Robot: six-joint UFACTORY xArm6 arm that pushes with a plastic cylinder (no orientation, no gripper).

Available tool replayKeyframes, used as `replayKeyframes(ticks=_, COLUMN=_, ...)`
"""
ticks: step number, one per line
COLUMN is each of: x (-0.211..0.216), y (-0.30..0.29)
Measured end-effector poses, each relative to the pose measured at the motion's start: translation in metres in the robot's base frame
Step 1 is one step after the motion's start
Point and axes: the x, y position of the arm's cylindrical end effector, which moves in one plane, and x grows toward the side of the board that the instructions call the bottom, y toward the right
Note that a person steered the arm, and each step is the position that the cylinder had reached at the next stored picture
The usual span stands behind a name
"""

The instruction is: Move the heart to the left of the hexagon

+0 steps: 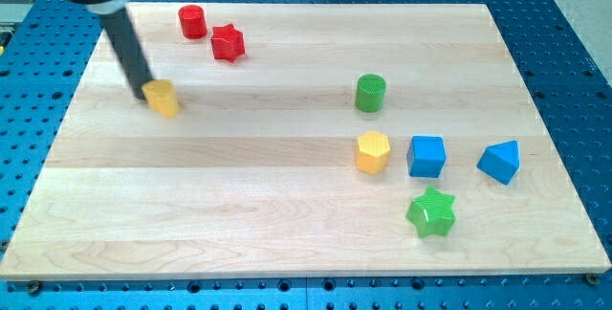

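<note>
A yellow heart [163, 98] lies on the wooden board [239, 214] at the view's left, upper part. My tip [142, 90] touches the heart's upper left side. A yellow hexagon [373, 151] sits right of the board's middle, far to the right of the heart.
A red cylinder [192, 22] and a red star [228, 42] sit at the view's top left. A green cylinder [370, 93] stands above the hexagon. A blue cube [426, 156], a blue triangular block [500, 162] and a green star [430, 212] lie at the right.
</note>
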Motion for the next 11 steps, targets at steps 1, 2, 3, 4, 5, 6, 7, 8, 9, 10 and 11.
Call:
replayKeyframes(ticks=1, x=0.033, y=0.069)
replayKeyframes(ticks=2, x=0.020, y=0.043)
replayKeyframes(ticks=3, x=0.042, y=0.021)
replayKeyframes(ticks=4, x=0.057, y=0.067)
replayKeyframes(ticks=5, x=0.078, y=0.059)
replayKeyframes(ticks=6, x=0.099, y=0.087)
replayKeyframes(ticks=7, x=0.098, y=0.133)
replayKeyframes(ticks=8, x=0.098, y=0.133)
replayKeyframes(ticks=9, x=0.101, y=0.161)
replayKeyframes(ticks=10, x=0.097, y=0.176)
replayKeyframes(ticks=11, x=0.065, y=0.171)
